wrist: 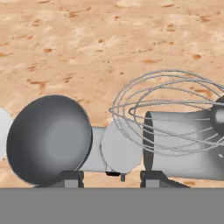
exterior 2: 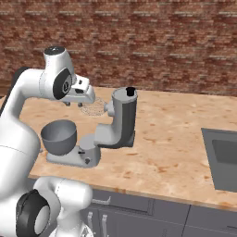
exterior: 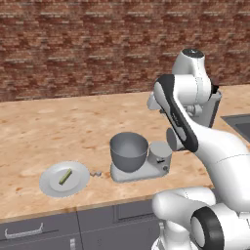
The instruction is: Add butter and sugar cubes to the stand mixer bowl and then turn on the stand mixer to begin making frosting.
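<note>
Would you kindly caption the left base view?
Butter waits on the plate beside the empty stand mixer bowl.

My desk (exterior: 58,127) looks like mottled tan stone or laminate, smooth and matt. The stand mixer bowl (exterior: 129,151) before me is grey metal with a soft, brushed sheen inside. The stand mixer (exterior 2: 118,125) has the same smooth grey finish, and its whisk (wrist: 170,113) is thin bright wire. The plate (exterior: 51,183) is pale and matt. The wall (exterior: 73,44) behind is rough red brick.
</note>
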Motion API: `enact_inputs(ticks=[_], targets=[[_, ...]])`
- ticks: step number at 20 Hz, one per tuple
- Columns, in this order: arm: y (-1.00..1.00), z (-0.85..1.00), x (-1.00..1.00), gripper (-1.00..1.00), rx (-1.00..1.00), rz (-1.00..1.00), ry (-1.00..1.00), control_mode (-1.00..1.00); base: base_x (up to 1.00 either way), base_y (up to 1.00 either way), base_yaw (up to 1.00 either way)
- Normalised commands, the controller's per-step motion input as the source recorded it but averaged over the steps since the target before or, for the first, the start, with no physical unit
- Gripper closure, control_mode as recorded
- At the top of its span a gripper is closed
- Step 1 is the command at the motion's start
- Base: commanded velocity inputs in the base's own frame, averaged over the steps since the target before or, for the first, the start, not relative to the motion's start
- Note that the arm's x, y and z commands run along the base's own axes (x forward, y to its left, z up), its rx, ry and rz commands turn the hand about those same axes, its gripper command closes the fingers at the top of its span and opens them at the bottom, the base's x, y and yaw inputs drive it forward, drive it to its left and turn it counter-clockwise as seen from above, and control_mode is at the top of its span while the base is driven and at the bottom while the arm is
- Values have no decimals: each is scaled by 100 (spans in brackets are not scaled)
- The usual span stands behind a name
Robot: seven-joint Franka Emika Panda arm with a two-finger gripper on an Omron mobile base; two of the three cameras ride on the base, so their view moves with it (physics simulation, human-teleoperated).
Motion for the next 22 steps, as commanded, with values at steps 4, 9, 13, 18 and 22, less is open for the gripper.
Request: enact_inputs(ticks=[4,9,13,18,22], targets=[[0,0,-3,-100,0,0,0,100,-16,0,0],[0,0,0,-100,0,0,0,100,-50,19,0],[0,0,0,-100,0,0,0,100,-15,42,0],[0,0,0,-100,0,0,0,100,0,59,0],[0,0,0,-100,0,0,0,100,0,49,0]])
